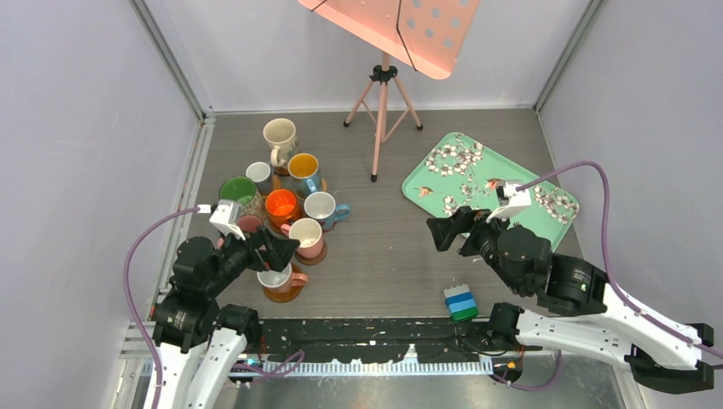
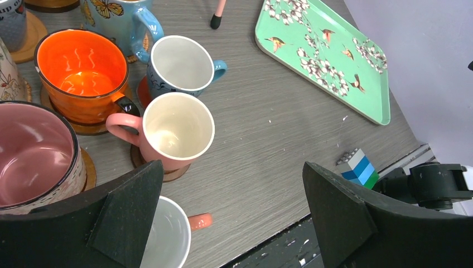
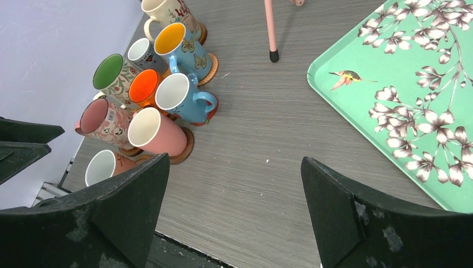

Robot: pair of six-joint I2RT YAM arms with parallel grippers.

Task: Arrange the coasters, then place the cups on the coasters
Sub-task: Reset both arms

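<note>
**Mugs and coasters.** Nine handled mugs are standing upright in a tight cluster at left centre of the top view. They are showing cream, grey, blue, pink and patterned outsides; one is glazed orange inside and out, one is green inside, and one butterfly-printed blue mug is yellow-orange inside. Round brown and tan coasters are peeking out beneath several mugs, and a red one is lying under the blue mug with the white interior.

**Grippers.** The left gripper is hovering over the lower edge of the cluster, its jaws spread wide and holding nothing. The right gripper is hanging right of centre, between the cluster and the tray, its jaws likewise apart and empty.

**Surroundings.** A mint-green floral tray is lying at the upper right. A small stack of white, blue and green blocks is sitting near the bottom edge. A pink music stand is standing on its tripod at top centre. The grey wood-grain table is being enclosed by pale walls.
</note>
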